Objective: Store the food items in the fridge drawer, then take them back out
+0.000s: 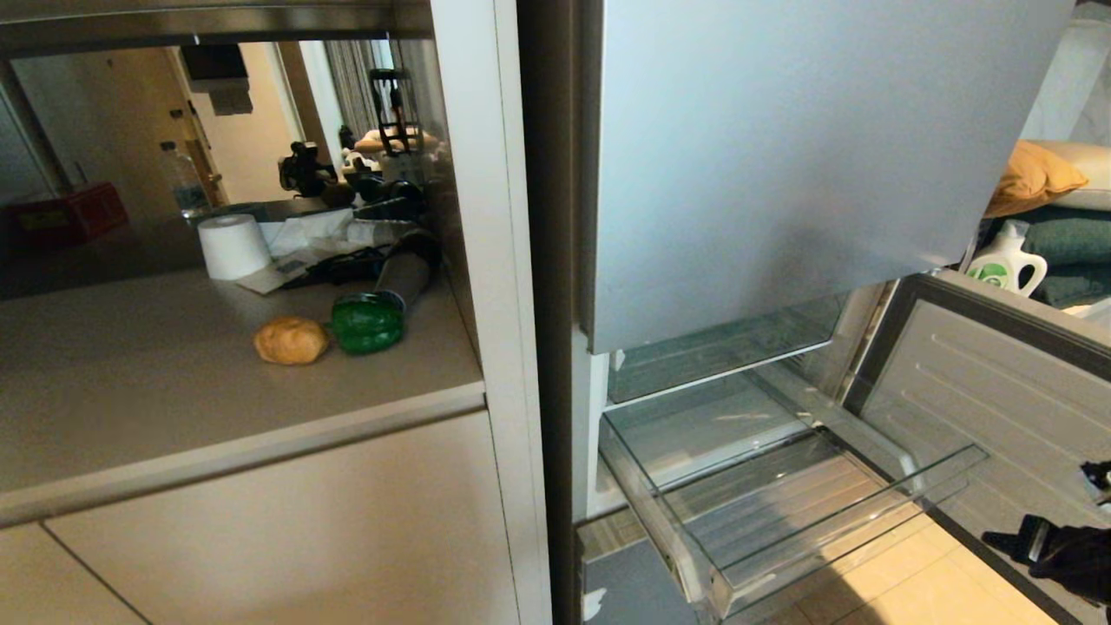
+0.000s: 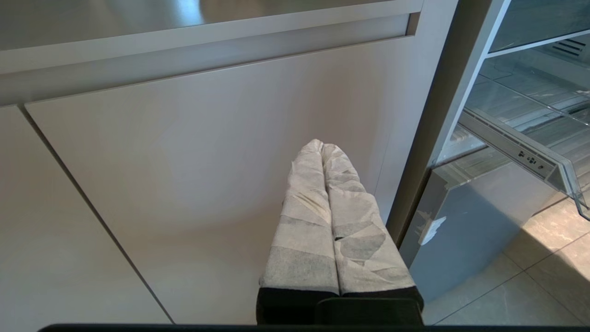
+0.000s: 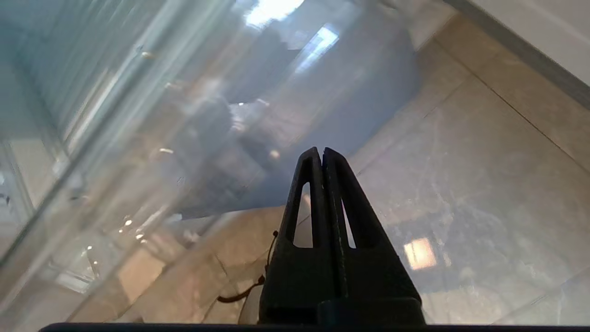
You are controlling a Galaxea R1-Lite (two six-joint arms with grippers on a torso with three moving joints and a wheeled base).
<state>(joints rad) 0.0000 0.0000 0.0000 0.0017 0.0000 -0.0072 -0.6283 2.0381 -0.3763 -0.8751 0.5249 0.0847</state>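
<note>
Two food items lie side by side on the beige counter (image 1: 174, 382) left of the fridge: a tan potato-like lump (image 1: 291, 339) and a glossy green bell pepper (image 1: 368, 323). The fridge drawer (image 1: 781, 521) stands pulled out, and its clear glass bin holds nothing. My right gripper (image 1: 998, 540) is low at the right, in front of the drawer and above the floor tiles. In the right wrist view its black fingers (image 3: 321, 152) are pressed together, empty. My left gripper (image 2: 321, 146), wrapped in white tape, hangs shut and empty before the cabinet door (image 2: 184, 184).
A white paper roll (image 1: 233, 246) and a grey-black hair dryer (image 1: 404, 273) lie behind the food. The tall upper fridge door (image 1: 781, 156) stands above the drawer. A ribbed door panel (image 1: 981, 391) stands at its right. A detergent bottle (image 1: 1007, 260) and cushions (image 1: 1037, 178) are beyond.
</note>
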